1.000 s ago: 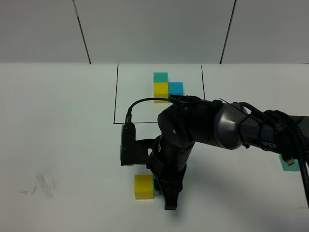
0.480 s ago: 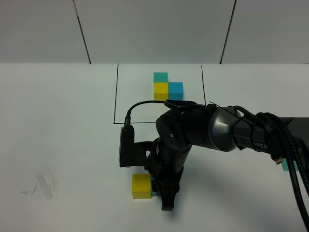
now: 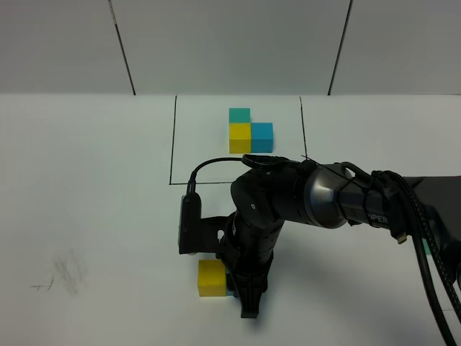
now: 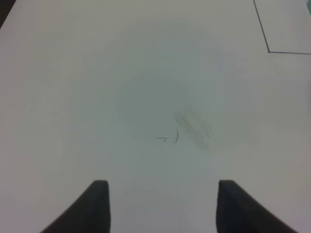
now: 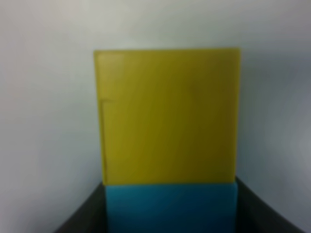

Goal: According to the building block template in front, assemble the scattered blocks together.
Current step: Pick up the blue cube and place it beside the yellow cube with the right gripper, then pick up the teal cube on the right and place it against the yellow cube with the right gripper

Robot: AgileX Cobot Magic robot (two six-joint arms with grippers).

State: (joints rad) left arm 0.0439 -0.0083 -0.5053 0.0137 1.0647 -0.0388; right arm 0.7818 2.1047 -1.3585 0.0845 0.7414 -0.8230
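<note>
The building block template (image 3: 245, 130) is a teal-green, yellow and blue L-shaped cluster inside a thin black-line rectangle (image 3: 173, 144) at the back. The scattered yellow cube (image 3: 212, 277) lies near the front middle. The scattered blue cube (image 3: 230, 282) shows only as a sliver, pressed against its right side. My right gripper (image 3: 236, 290) reaches across and is shut on the blue cube. In the right wrist view the blue cube (image 5: 170, 208) sits between the dark fingers (image 5: 82, 218) and touches the yellow cube (image 5: 167, 116). My left gripper (image 4: 163, 208) is open over bare table. The scattered teal-green cube is mostly hidden behind the right arm's cables.
The bulky black right arm (image 3: 302, 198) and its cables (image 3: 425, 238) cover the middle and right of the white table. A faint grey scuff mark (image 3: 61, 277) lies at the front left and also shows in the left wrist view (image 4: 187, 128).
My right arm has lowered a little. The blue cube stays in its grip against the yellow cube, which moved slightly left. The left gripper has not changed.
</note>
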